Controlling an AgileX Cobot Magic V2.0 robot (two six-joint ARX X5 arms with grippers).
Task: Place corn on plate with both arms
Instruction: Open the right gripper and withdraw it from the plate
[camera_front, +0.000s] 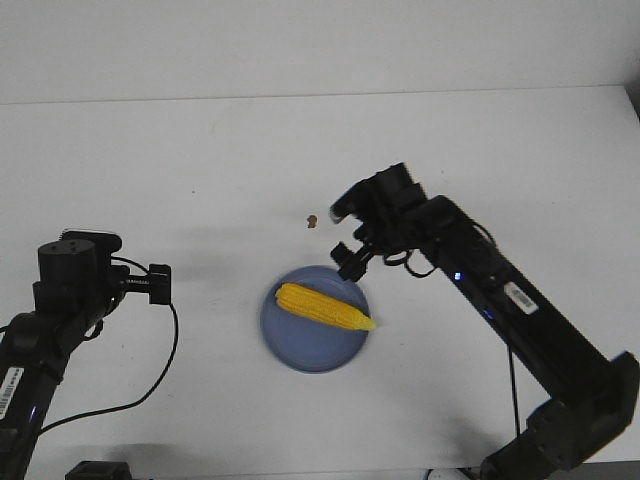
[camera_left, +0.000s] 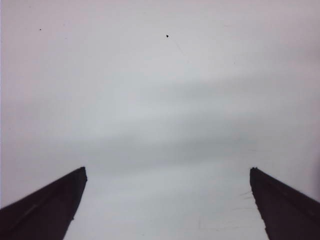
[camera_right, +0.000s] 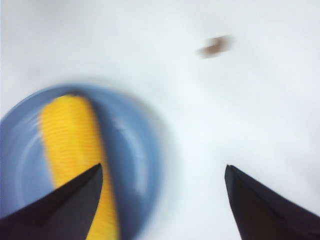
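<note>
The yellow corn (camera_front: 323, 307) lies across the light blue plate (camera_front: 300, 352) in the middle of the white table, its pointed end at the plate's right rim. My right gripper (camera_front: 350, 262) is open and empty just above the plate's far right rim. In the right wrist view the corn (camera_right: 70, 145) and plate (camera_right: 135, 155) are blurred, and my right gripper (camera_right: 162, 167) is spread wide over the plate's edge. My left gripper (camera_left: 167, 170) is open and empty over bare table. In the front view only the left arm (camera_front: 75, 275) shows at the left; its jaws are in view.
A tiny brown speck (camera_front: 311, 220) lies on the table behind the plate; it also shows blurred in the right wrist view (camera_right: 214, 46). The left arm's black cable (camera_front: 165, 350) loops over the table at the left. The table's far edge (camera_front: 320, 95) runs across the back.
</note>
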